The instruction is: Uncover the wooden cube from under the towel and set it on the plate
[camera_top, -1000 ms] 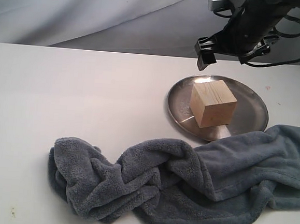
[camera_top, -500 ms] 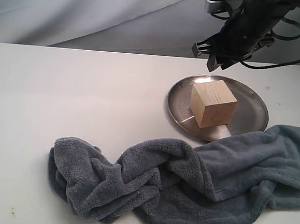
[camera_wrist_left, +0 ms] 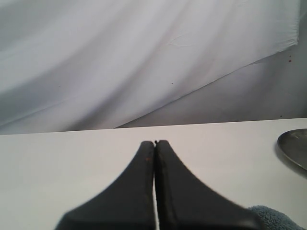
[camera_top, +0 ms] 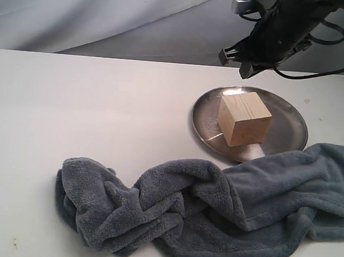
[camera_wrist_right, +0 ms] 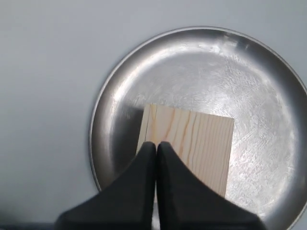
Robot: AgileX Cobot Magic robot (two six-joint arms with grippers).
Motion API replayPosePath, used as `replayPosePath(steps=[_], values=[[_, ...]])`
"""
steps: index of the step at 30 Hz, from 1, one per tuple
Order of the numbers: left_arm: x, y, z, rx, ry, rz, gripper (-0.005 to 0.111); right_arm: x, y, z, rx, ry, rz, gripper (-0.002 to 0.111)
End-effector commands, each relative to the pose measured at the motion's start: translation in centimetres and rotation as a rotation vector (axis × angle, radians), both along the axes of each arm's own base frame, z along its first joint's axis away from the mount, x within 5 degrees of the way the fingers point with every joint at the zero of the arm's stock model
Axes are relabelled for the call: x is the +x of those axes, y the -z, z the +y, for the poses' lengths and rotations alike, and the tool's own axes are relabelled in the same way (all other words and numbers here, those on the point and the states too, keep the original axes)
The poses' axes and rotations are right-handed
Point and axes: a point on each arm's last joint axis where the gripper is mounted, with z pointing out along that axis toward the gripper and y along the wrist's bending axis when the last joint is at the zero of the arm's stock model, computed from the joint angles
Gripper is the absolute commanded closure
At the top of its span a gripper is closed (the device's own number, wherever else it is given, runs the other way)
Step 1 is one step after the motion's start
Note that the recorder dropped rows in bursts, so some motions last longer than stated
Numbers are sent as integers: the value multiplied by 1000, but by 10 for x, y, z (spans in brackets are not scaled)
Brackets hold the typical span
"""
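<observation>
Item: wooden cube (camera_top: 244, 118) upright on plate (camera_top: 288, 123). Blue-grey towel (camera_top: 213, 215) bunched on tabletop (camera_top: 72, 109), overlapping plate's near rim. Right pincer (camera_wrist_right: 156, 146) — pressed together, empty, above plate. Left pincer (camera_wrist_left: 154, 143) — pressed together, empty.

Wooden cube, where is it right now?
The wooden cube sits on the plate, on the right side of the exterior view, just beyond the towel.

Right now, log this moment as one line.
wooden cube on plate | towel crumpled, off cube | right gripper shut, above plate | left gripper shut, empty
</observation>
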Motion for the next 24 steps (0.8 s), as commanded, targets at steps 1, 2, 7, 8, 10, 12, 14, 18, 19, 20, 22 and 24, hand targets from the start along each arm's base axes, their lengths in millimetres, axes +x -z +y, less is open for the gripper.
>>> replayPosePath(steps=[1,2,7,8,10,12,14,18,19,20,22,24], values=[[0,0,0,-6,-3,-10,107,2,-11,6,85,-56,-65,108],[0,0,0,-6,-3,-10,107,2,-12,7,98,-76,-77,108],[0,0,0,-6,-3,-10,107,5,-12,14,164,-128,-144,108],[0,0,0,-6,-3,-10,107,5,-10,14,162,-137,-157,108],[0,0,0,-6,-3,-10,107,6,-8,14,157,-146,-176,108],[0,0,0,-6,-3,-10,107,7,-7,14,160,-140,-189,108],[0,0,0,-6,-3,-10,107,7,-7,14,166,-140,-193,108],[0,0,0,-6,-3,-10,107,5,-9,18,198,-180,-197,108],[0,0,0,-6,-3,-10,107,4,-11,19,211,-194,-200,108],[0,0,0,-6,-3,-10,107,4,-13,20,225,-208,-205,108],[0,0,0,-6,-3,-10,107,3,-14,22,239,-230,-213,108],[0,0,0,-6,-3,-10,107,3,-15,22,237,-238,-220,108]])
